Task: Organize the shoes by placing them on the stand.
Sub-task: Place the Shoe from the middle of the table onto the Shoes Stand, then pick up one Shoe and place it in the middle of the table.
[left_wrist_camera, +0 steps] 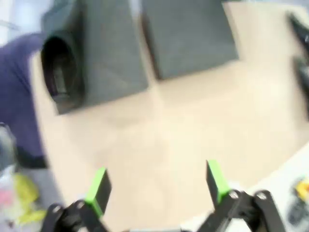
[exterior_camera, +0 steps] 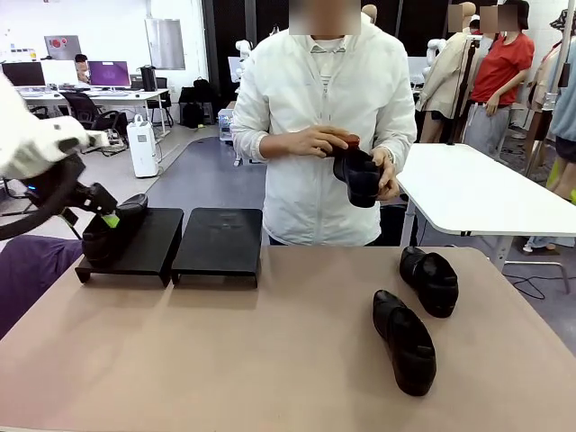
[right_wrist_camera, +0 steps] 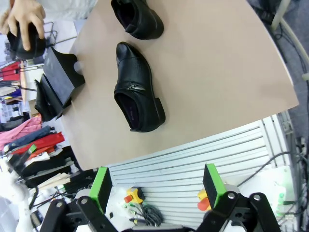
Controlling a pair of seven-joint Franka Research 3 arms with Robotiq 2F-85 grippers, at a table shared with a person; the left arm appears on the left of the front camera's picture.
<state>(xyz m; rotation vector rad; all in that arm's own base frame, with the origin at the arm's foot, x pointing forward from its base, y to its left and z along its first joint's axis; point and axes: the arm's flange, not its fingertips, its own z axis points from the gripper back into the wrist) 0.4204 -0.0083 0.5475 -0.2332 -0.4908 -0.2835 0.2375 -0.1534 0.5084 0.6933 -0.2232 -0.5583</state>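
Shoe point(exterior_camera: 112, 232) sat on stand point(exterior_camera: 148, 236) at tabletop's point(exterior_camera: 270, 360) far-left corner; two shoes point(exterior_camera: 429, 281) point(exterior_camera: 405, 340) lay toward right edge, fourth shoe point(exterior_camera: 360, 178) in person's hands point(exterior_camera: 315, 141). Left pincer point(left_wrist_camera: 155, 176), right pincer point(right_wrist_camera: 155, 178) stood wide, empty.

The right gripper point(right_wrist_camera: 157, 186) hangs off the table's edge with its green-padded jaws wide apart, nothing between them. On the tan table point(right_wrist_camera: 217, 72) lie two black shoes, one point(right_wrist_camera: 137, 89) nearer, another point(right_wrist_camera: 136, 18) just beyond. Past them sits the black stand point(right_wrist_camera: 60, 77), and a person's hand point(right_wrist_camera: 24, 17) rests on a third shoe point(right_wrist_camera: 21, 46).
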